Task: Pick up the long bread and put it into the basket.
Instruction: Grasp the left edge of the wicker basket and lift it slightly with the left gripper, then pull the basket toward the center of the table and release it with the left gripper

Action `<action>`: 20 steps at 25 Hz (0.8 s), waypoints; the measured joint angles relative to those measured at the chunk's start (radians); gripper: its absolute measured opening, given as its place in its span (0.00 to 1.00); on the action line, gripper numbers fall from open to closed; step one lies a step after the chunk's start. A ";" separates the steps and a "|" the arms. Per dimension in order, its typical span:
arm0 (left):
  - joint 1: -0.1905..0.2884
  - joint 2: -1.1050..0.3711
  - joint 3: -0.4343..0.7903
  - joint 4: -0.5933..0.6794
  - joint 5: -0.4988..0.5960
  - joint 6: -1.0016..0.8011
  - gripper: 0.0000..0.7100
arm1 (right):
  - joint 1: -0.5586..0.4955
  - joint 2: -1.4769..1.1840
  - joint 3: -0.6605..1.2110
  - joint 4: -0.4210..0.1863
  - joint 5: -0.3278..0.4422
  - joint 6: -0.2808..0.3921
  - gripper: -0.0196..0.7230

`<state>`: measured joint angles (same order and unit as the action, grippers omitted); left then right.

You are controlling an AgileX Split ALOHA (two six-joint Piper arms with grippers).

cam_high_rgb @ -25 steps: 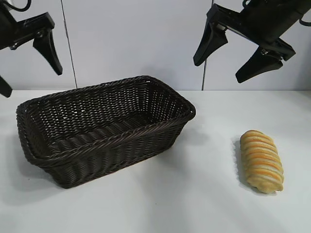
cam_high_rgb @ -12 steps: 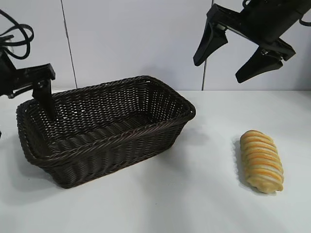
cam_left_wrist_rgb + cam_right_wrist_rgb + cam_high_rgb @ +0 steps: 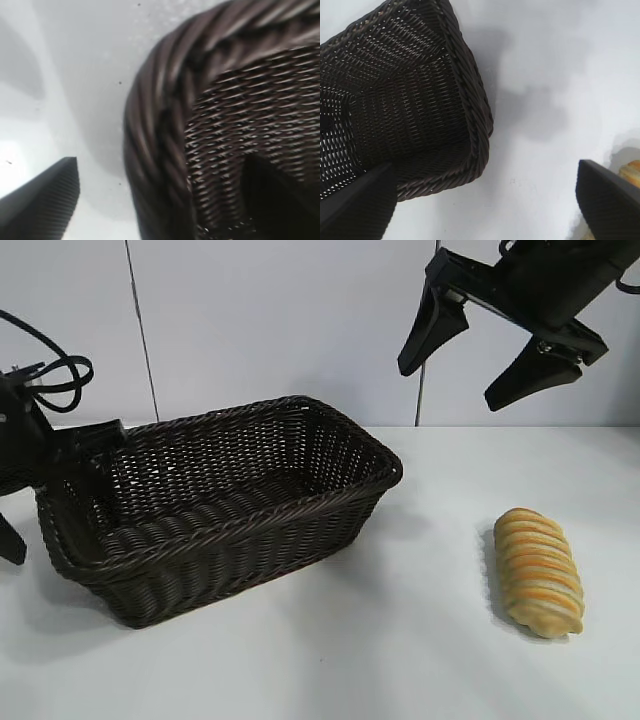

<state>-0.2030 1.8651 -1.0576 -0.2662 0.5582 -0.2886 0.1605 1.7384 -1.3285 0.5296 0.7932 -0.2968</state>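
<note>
Below the raised right claw point(image 3: 492, 362), its jaws spread wide, the long bread point(image 3: 539, 571) lies on the white bench point(image 3: 400, 640), well apart from the basket point(image 3: 215, 502). At the basket's far-left end, the left claw point(image 3: 50, 502) straddles the braided rim. Seen from the left wrist, one finger point(image 3: 42, 200) stands outside the rim, the other inside, still apart. From the right wrist, the bread point(image 3: 631, 172) peeks beside one finger point(image 3: 610, 197).

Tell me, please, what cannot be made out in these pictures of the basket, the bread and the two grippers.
- Left gripper: in the exterior view its inner finger shows dark against the dark basket, so contact with the wicker cannot be told.
- Long bread: the right wrist view shows only a sliver, cut off by the picture's edge and a finger of the right gripper.
- Basket floor along the near wall: that wall hides it in the exterior view.
</note>
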 joint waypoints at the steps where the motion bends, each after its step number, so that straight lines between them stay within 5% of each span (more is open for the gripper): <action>1: 0.000 0.000 -0.001 0.004 0.005 0.006 0.14 | 0.000 0.000 0.000 0.000 0.000 0.000 0.96; 6: 0.000 -0.011 -0.024 0.003 0.042 0.026 0.14 | 0.000 0.000 0.000 -0.001 0.000 0.000 0.96; 14: 0.000 -0.039 -0.237 0.038 0.267 0.155 0.14 | 0.000 0.000 0.000 -0.002 0.001 0.000 0.96; 20: 0.000 -0.026 -0.352 -0.065 0.340 0.272 0.14 | 0.000 0.000 0.000 -0.002 0.001 0.000 0.96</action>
<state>-0.2030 1.8388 -1.4099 -0.3315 0.8981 -0.0168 0.1605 1.7384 -1.3285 0.5275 0.7939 -0.2968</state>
